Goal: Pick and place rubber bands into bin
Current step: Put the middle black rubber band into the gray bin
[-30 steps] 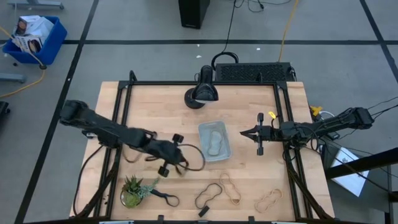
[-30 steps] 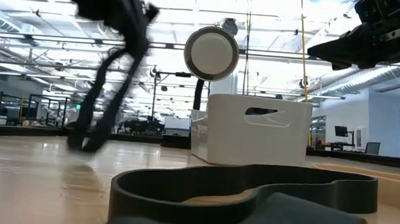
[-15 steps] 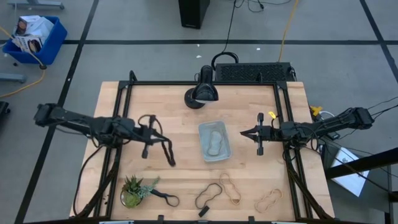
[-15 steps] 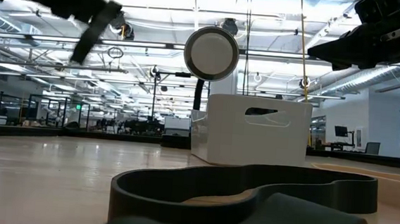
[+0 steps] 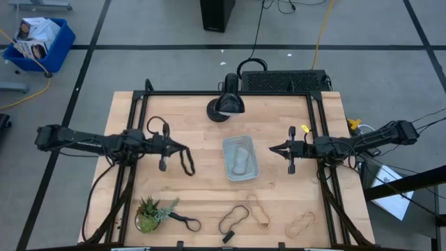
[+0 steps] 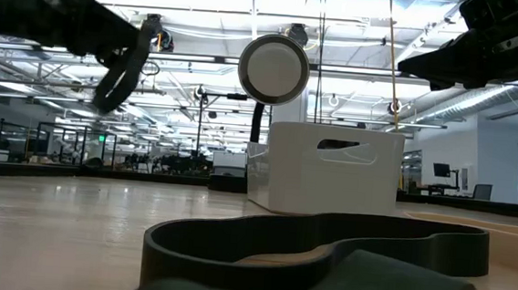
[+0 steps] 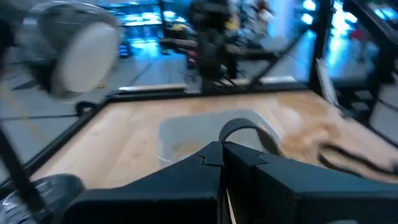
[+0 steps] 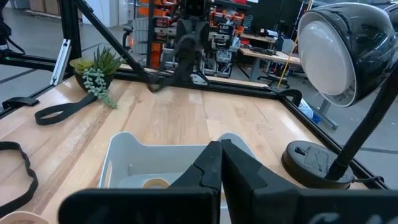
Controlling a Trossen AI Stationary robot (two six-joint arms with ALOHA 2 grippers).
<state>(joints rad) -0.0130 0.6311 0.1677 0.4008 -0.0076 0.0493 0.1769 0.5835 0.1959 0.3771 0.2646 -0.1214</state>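
Two arms reach in from opposite sides of the wooden table (image 5: 202,188), and between them, just right of the frame's middle in the high view, sits the clear bin (image 5: 240,157) with a tan rubber band (image 5: 240,161) lying inside it. At left of centre, the left gripper (image 5: 175,148) has its fingers pressed together on a black rubber band (image 5: 187,162), which hangs from the tips as a dark loop drooping toward the lower right, well short of the bin; in the low view that same loop (image 6: 121,69) dangles in the upper left, clear of the tabletop. At right of centre, the right gripper (image 5: 273,148) points toward the bin from just beside its right edge, fingers closed with nothing between them, and in its own wrist view the white-looking bin (image 8: 127,163) lies straight ahead of the tips. Along the lower edge of the high view lie the loose bands: a black band (image 5: 234,217) left of a tan band (image 5: 259,210), another tan band (image 5: 300,224) toward the lower right, and a black strap-like loop (image 5: 185,222) beside a small potted plant (image 5: 149,213) in the lower left. At upper centre a black desk lamp (image 5: 226,103) stands near the table's far edge
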